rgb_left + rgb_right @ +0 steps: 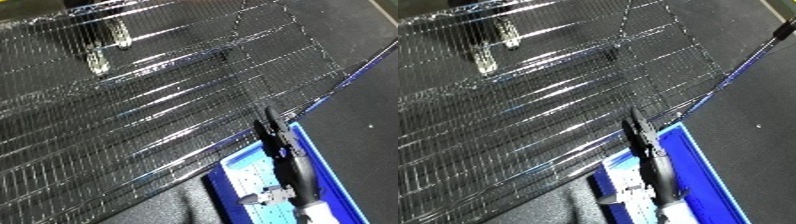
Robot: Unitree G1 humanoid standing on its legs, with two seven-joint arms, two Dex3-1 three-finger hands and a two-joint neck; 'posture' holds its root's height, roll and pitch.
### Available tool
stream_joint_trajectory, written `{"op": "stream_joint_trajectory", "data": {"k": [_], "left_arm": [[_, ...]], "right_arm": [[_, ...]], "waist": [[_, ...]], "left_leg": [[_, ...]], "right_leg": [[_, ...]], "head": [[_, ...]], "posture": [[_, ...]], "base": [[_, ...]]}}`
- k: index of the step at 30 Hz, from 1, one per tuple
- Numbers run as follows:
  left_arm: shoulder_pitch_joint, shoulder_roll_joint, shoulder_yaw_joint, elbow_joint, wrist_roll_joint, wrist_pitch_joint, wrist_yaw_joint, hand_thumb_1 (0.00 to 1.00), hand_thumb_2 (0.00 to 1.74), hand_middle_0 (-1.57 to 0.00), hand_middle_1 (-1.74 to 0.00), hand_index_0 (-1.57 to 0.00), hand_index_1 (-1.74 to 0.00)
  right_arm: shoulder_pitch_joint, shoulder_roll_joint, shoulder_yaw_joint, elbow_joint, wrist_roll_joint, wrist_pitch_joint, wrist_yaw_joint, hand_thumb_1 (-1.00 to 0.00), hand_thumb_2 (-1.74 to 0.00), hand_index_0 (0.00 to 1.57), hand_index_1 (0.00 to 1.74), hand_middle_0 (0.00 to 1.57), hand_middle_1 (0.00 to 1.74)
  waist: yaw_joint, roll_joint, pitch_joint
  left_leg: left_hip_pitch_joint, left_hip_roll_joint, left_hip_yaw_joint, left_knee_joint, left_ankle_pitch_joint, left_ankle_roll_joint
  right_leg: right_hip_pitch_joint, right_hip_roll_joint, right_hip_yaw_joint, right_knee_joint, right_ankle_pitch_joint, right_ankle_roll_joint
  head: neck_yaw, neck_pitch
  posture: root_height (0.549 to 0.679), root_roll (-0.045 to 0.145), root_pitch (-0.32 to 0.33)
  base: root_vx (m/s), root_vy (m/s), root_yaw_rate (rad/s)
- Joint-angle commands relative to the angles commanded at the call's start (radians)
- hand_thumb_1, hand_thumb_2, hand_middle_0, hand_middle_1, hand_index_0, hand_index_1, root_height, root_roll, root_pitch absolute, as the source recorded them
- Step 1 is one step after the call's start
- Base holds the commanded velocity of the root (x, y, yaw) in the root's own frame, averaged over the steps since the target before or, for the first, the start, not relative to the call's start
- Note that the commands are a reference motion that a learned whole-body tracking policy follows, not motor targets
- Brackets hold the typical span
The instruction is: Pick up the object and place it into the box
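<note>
At the far left, behind the wire mesh point(178, 100) that fills the upper part of both views, lie two pale, shiny pieces. One point(98, 62) is lower and to the left, and the other point(120, 34) is just above and right of it. Each has its long axis running roughly up the view. I cannot tell what they are. If the task's thing is one of them, it lies well apart from the robot hand, up and to its left behind the mesh.

The right robot hand point(286, 150) comes up from the lower edge, seen almost edge-on. Its fingers are straight and close together, pointing up and slightly left towards the mesh rim, and nothing shows between them. A small pale bit point(271, 194) sits by the wrist, but whether it is part of the arm or a loose thing in the bin is unclear.

The hand hangs over the blue bin point(322, 165), so the bin is already beneath it. I judge that the coming move is a long reach up and left. The left robot hand is out of view.
</note>
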Motion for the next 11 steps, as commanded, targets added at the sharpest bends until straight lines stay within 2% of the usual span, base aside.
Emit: {"op": "stream_joint_trajectory", "data": {"k": [4, 11], "left_arm": [[0.005, 0.003, 0.003, -0.001, 0.009, 0.005, -0.009, 1.0, 1.74, -1.57, -1.74, -1.57, -1.74], [0.012, 0.011, 0.008, -0.01, 0.015, 0.019, -0.013, 1.0, 1.74, -1.57, -1.74, -1.57, -1.74]], "right_arm": [[-0.003, 0.008, 0.012, 0.007, -0.004, 0.001, 0.001, 0.0, 0.0, 0.0, 0.0, 0.0, 0.0], [-0.005, 0.013, 0.027, 0.025, 0.0, 0.003, 0.003, 0.0, 0.0, 0.0, 0.0, 0.0, 0.0]], "waist": [[0.013, -0.006, 0.003], [0.031, -0.012, 0.007]], "left_leg": [[-0.004, -0.002, -0.005, 0.008, 0.0, 0.0022], [-0.014, -0.005, -0.011, 0.025, -0.002, 0.0042]], "right_leg": [[0.001, -0.0024, -0.006, 0.005, 0.001, 0.0037], [-0.002, -0.0094, -0.013, 0.018, 0.0, 0.0072]], "head": [[-0.036, -0.006], [-0.076, -0.015]], "posture": [[0.65, 0.053, -0.027], [0.648, 0.05, -0.032]], "base": [[0.04, -0.043, 0.084], [0.032, -0.022, 0.062]]}}
